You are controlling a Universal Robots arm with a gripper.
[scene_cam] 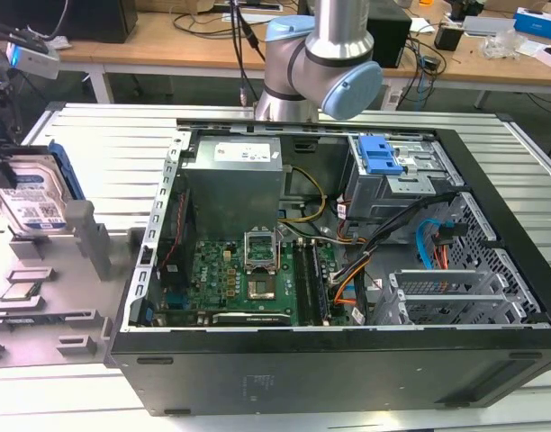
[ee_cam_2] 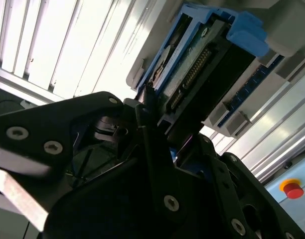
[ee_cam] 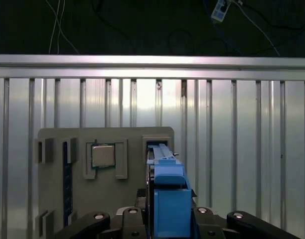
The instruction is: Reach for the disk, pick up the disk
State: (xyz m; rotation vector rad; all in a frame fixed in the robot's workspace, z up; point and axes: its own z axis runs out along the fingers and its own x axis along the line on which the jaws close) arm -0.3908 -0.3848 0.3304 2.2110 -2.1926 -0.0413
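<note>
The disk (scene_cam: 32, 193) is a silver hard drive with a blue-and-white label and a blue carrier frame. It stands on edge, slightly tilted, over the grey fixture plate (scene_cam: 41, 297) at the exterior view's left. My gripper (scene_cam: 4, 166) reaches in from the picture's left edge, right against it. In the second wrist view the disk (ee_cam_2: 192, 69) shows its connector edge between black fingers (ee_cam_2: 147, 117). In the first wrist view the blue frame (ee_cam: 167, 194) runs from a slot in the plate to my gripper (ee_cam: 167, 221), whose jaws press both sides.
An open computer case (scene_cam: 347, 270) fills the middle of the slatted metal table, with a grey power-supply box (scene_cam: 235, 175) and a blue-latched drive cage (scene_cam: 379, 157) inside. The arm's base (scene_cam: 320, 63) stands behind it. A processor chip (ee_cam: 103, 155) lies in the fixture plate. A red button (ee_cam_2: 292, 189) is nearby.
</note>
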